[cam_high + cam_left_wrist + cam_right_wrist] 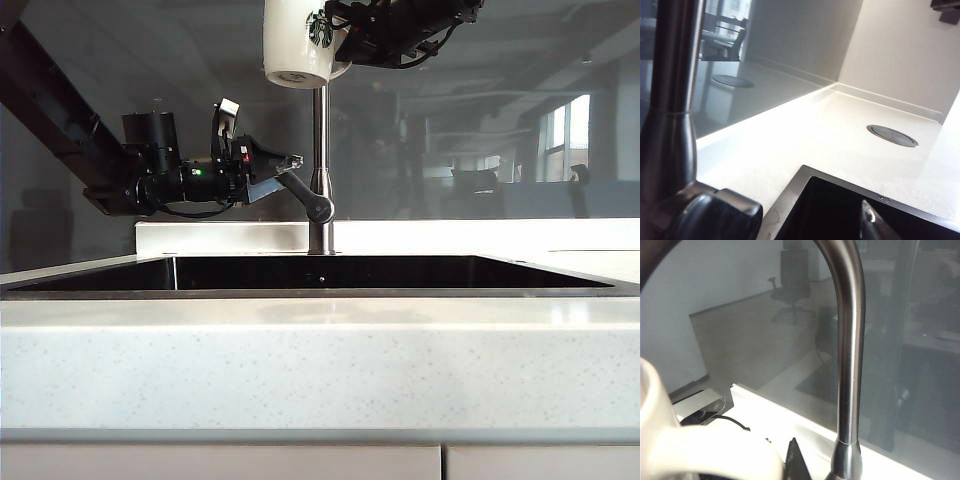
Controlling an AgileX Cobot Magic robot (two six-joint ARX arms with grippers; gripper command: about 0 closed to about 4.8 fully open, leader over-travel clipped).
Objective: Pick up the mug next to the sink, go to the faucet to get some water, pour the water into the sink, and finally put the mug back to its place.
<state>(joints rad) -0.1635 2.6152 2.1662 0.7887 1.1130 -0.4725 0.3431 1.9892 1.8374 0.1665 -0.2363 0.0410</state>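
White mug (pixel 297 42) is kept upright under the faucet (pixel 320 170) by the clenched right claw (pixel 345 35); the lever (pixel 300 192), bracketed by the released left claw (pixel 290 165), should be nudged gently.

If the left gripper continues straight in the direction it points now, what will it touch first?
Most likely the faucet's lever handle. In the exterior view the left gripper points level toward the faucet, its open fingers just at the lever. The left wrist view shows the lever very near. Exact depth is unclear.
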